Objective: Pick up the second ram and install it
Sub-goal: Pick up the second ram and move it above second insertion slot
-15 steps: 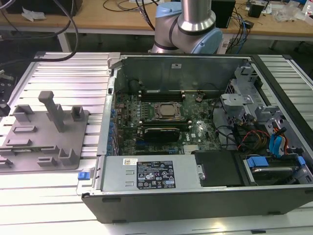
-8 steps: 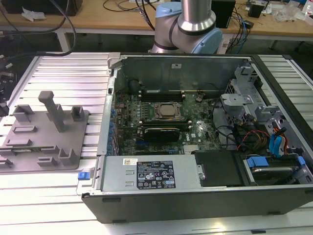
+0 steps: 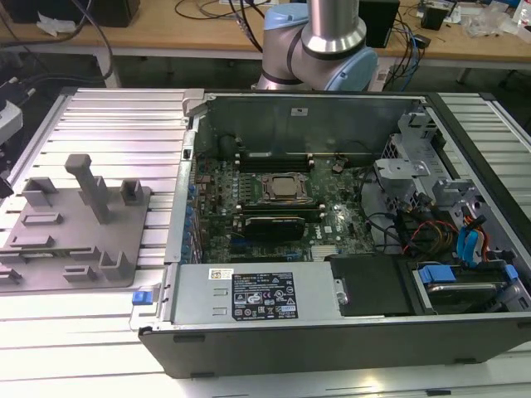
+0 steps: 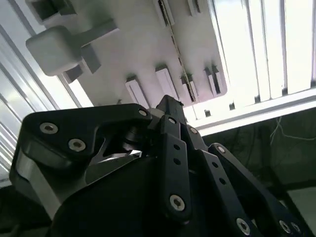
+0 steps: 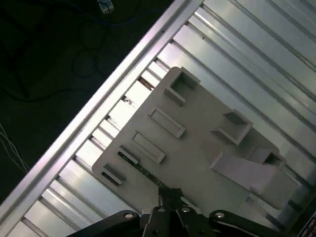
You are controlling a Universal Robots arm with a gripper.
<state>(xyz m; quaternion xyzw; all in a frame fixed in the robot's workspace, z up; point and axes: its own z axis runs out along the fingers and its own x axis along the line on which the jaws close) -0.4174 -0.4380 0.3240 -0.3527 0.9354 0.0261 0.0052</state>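
My hand: the gripper [image 5: 165,190] has its tips drawn together, and I judge it is closed on nothing, empty.
Second ram: the second ram [image 5: 140,169] shows edge-on as a narrow green strip. It lies in the slotted blocks of the fixture, below my fingertips, in both wrist views.
Below my hand: the grey fixture [image 5: 197,148] with its raised blocks and slots lies well beneath my tips, on the ribbed metal table [image 5: 237,74]. The stick's line runs parallel to one edge of the fixture.
Done so far: the pick-up is not yet made, judging by the empty closed tips and the strip lying in the fixture.
Where it must go: the open computer case [image 3: 332,340] is not under my hand. Inside it, the long memory slots [image 3: 274,157] sit just beside the CPU socket [image 3: 280,189]. I cannot tell which slot is free.
Left to do: the pick-up and the install are not yet done, because the stick is still in the fixture, well apart from the slots.
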